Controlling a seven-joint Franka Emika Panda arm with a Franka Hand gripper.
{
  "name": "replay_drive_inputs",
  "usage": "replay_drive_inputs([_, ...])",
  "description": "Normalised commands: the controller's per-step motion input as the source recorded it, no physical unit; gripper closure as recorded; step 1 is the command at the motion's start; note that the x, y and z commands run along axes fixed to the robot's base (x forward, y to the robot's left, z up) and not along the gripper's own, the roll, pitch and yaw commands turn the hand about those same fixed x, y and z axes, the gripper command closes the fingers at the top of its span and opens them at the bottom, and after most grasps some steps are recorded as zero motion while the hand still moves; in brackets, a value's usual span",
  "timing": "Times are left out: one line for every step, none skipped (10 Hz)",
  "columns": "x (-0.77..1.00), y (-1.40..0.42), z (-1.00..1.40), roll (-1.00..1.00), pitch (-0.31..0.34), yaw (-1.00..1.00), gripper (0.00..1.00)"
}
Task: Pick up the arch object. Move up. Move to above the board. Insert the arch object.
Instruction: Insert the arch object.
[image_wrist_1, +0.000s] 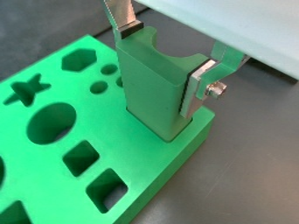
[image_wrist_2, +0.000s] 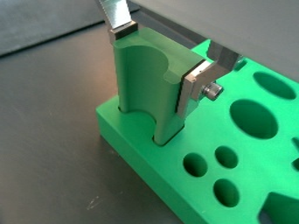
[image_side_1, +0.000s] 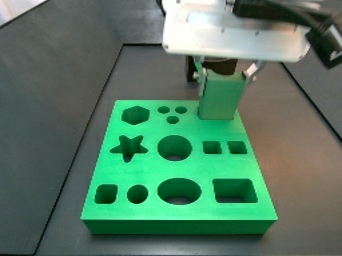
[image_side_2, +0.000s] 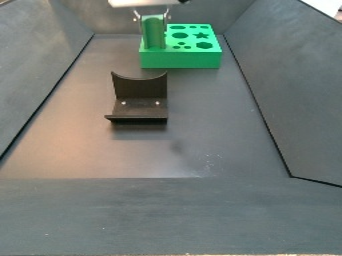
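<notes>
Silver fingers (image_wrist_1: 201, 86) of the claw (image_wrist_2: 158, 57) pinch the arch object (image_wrist_1: 158, 92) upright, its foot entering the board (image_wrist_1: 70, 131) (corner cut-out); lowering straight, untilted, seems wise.

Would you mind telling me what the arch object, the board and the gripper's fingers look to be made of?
The arch object, clamped in the gripper at the board's corner, looks like light green plastic: smooth, matte, uniformly coloured. The board seems a similar, brighter green plastic with cleanly cut holes, possibly moulded or printed. The fingers look like bare metal: silver, flat, faintly reflective, with a screw.
</notes>
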Motion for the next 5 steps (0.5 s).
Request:
replay_drive_inputs([0.00, -0.11, -0.62, 0.22, -0.040, 0.00, 1.00])
replay_drive_inputs([0.00, -0.14, -0.63, 0.26, -0.051, 0.00, 1.00])
replay_drive_inputs([0.00, -0.05, -0.52, 0.15, -0.090, 0.00, 1.00])
replay_drive_inputs([0.03, 0.00, 0.00, 0.00, 0.031, 0.00, 1.00])
replay_drive_inputs([0.01, 0.07, 0.00, 0.00, 0.000, 0.00, 1.00])
